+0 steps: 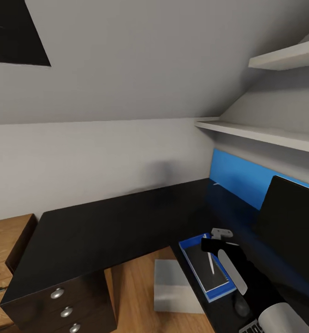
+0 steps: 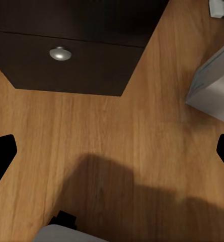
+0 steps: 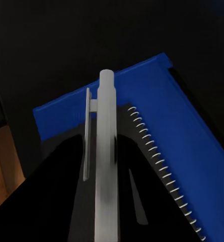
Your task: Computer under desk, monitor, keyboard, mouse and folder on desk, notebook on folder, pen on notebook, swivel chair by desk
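My right gripper [image 1: 214,246] is shut on the white-silver pen [image 1: 233,274], which hangs just over the black notebook lying on the blue folder on the black desk [image 1: 108,226]. Seen from the right wrist, the pen [image 3: 105,151] runs lengthwise between my dark fingers [image 3: 56,201] above the notebook's [image 3: 172,126] spiral-bound cover. The black monitor [image 1: 293,226] stands to the right. A dark mouse [image 1: 241,305] and a keyboard corner [image 1: 250,328] lie nearer me. The grey-white computer [image 1: 173,286] sits on the floor under the desk. My left gripper [image 2: 112,154] is open over the wooden floor. The swivel chair is hidden.
The desk's dark drawer unit with round silver knobs [image 1: 57,292] stands at the lower left, beside a light wooden dresser [image 1: 2,249]. White shelves [image 1: 265,134] jut out above the monitor. From the left wrist I see a drawer knob [image 2: 60,53] and the computer's corner [image 2: 215,85].
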Tool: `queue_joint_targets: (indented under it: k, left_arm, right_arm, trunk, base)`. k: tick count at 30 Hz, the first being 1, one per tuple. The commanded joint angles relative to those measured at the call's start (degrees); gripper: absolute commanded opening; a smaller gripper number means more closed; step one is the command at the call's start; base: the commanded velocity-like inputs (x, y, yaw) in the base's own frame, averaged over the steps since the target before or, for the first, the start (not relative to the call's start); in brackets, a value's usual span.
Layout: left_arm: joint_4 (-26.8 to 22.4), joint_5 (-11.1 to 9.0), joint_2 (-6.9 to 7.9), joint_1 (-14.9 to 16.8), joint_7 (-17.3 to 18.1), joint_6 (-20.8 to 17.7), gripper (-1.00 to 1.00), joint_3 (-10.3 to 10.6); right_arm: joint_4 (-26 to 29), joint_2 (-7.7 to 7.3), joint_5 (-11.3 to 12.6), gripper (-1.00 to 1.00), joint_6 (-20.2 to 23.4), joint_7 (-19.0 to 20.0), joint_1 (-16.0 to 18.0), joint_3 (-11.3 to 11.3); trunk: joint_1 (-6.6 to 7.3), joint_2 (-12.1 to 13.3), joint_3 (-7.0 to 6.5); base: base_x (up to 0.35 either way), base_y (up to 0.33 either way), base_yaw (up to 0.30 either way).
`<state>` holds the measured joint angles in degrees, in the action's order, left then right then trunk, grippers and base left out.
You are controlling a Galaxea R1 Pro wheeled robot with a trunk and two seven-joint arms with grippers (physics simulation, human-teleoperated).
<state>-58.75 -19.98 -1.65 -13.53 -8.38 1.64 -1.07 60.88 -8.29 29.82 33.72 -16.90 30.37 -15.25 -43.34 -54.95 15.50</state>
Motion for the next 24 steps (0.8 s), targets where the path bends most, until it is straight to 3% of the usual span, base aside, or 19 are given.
queue_joint_targets:
  k: [1, 6, 24]
  left_arm:
    - [-0.1, -0.55, -0.02, -0.01, -0.08, 0.13, 1.0, 0.0]
    - [-0.62, -0.61, -0.09, -0.01, -0.19, 0.12, 1.0, 0.07]
    - [-0.73, -0.6, -0.11, -0.01, -0.32, 0.12, 1.0, 0.11]
  right_arm:
    - [0.03, -0.07, 0.62, -1.0, -0.03, -0.52, 0.05, -0.22]
    - [-0.13, -0.05, 0.44, -1.0, -0.36, -0.5, 0.04, -0.24]
    - [-0.12, 0.03, 0.26, -1.0, -0.5, -0.5, 0.05, -1.05]
  trunk:
    - [-0.01, -0.05, 0.06]
    - [-0.01, -0.05, 0.06]
    - [-3.97, -7.27, 3.3]
  base:
    - [0.02, 0.0, 0.0]
    - [0.008, 0.0, 0.0]
    - [0.0, 0.0, 0.0]
